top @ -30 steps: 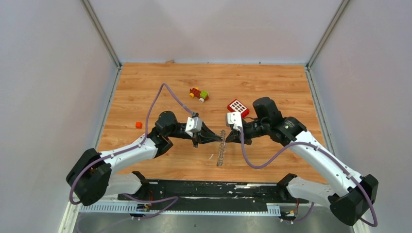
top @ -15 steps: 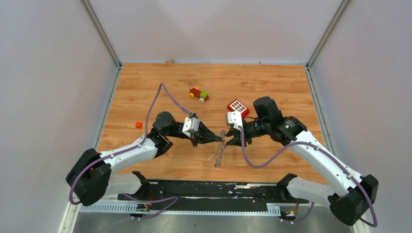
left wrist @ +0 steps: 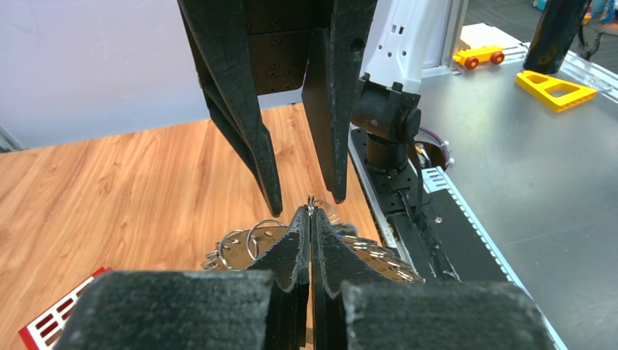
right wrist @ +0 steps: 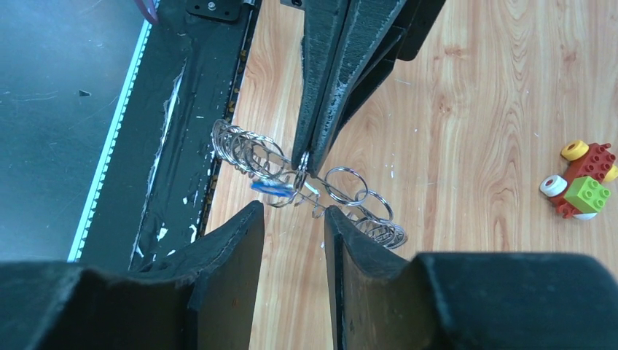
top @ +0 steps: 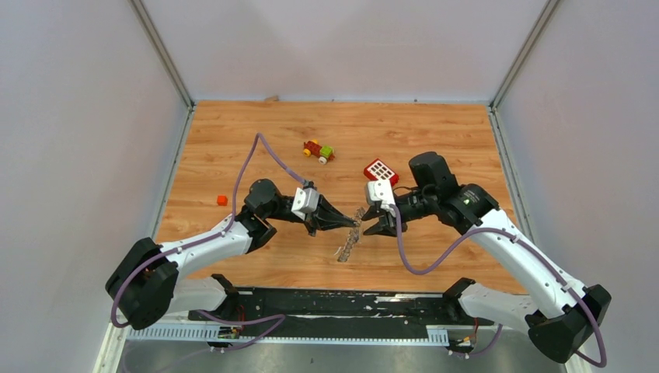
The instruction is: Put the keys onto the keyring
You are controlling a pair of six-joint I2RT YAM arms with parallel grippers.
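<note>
**Left claw steadies the keyring for the right claw**

At the near edge, a black metal base rail point(top: 334, 299) carries both arms. Just beyond it, over the wooden counter point(top: 435, 140), the left claw point(top: 353, 224) is pressed together, pinching a wire loop of the grey metal keyring point(top: 347, 242) fringed with silver loops. This grip seems meant to lift and steady the ring so the other arm can work on it. The ring's near end slants down toward the counter.

The right claw point(top: 373, 226) faces it tip to tip, its 2 fingers spread and holding nothing, just beside the pinched loop. It is probably placed there to take or thread a key. A small blue-headed piece point(right wrist: 268, 187) lies among the loops in the right wrist view; I cannot tell whether it is threaded on. I cannot make out the dark key.

To the left, well apart, sits a tiny orange cube point(top: 221, 200). Farther off are a red block with white squares point(top: 381, 169) and then a red, yellow and green brick toy point(top: 319, 151). No brand, label or writing can be read.
</note>
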